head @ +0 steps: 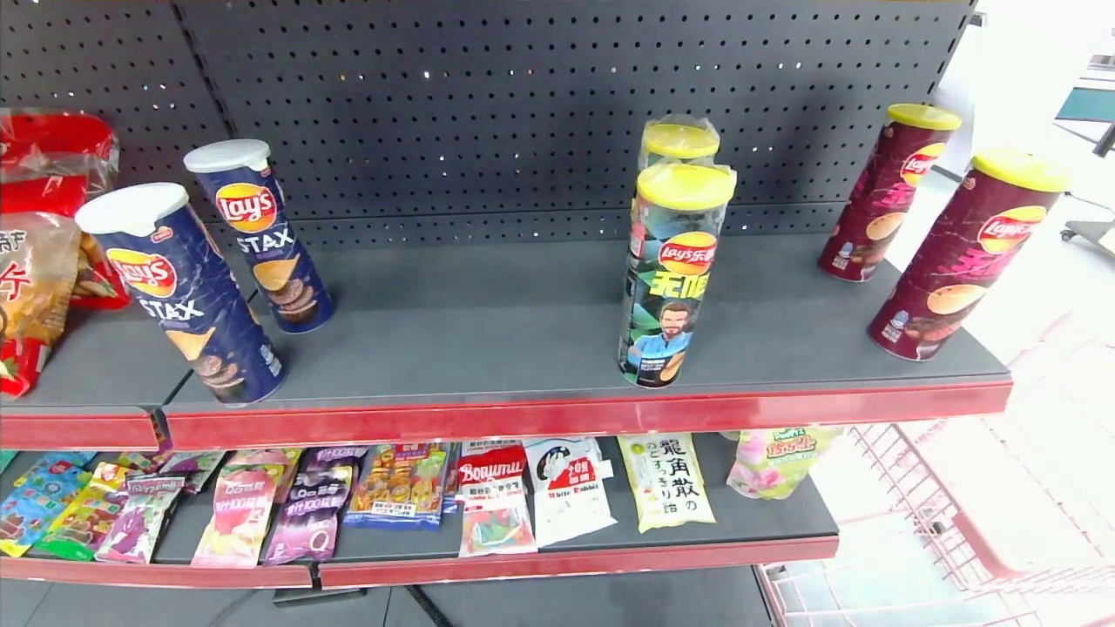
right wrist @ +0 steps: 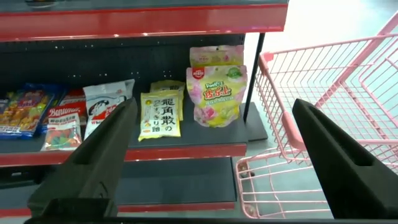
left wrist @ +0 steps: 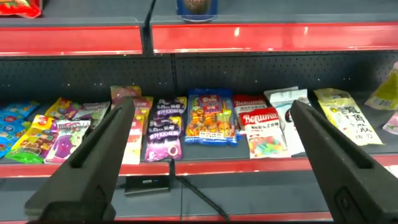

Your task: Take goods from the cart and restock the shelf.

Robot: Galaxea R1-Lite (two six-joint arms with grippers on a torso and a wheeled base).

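The left hand (left wrist: pixel 211 104) hangs low in front of the lower shelf (left wrist: pixel 249 165). Its two dark fingers (left wrist: pixel 93 168) are spread wide with nothing between them. Straight ahead of it, past the fingertips, a row of sweet packets (left wrist: pixel 210 117) lies flat on that shelf. Above the hand runs the red front edge of the upper shelf (left wrist: pixel 273 37).

The right hand (right wrist: pixel 214 104) is just as wide open and just as empty. Ahead of it is the end of the lower shelf, where a green-and-pink pouch (right wrist: pixel 217 87) stands upright. A yellow packet (right wrist: pixel 160 115) lies just beside the pouch and a white packet (right wrist: pixel 102 106) lies further along. The pink wire cart (right wrist: pixel 323 99) stands past the shelf's end, near this hand and on the robot's right of it.

Above both hands, the upper shelf carries crisp cans standing on end:
- A blue can (head: pixel 187 296) stands at the front edge, with a second blue can (head: pixel 261 235) behind it.
- A yellow-lidded can (head: pixel 671 279) stands near the middle, with another like it (head: pixel 679 139) right behind.
- Two dark red cans (head: pixel 958 261) stand at the cart end, one nearer the edge and one further back.
- Red snack bags (head: pixel 43 226) sit at the far left end, well apart from either hand.
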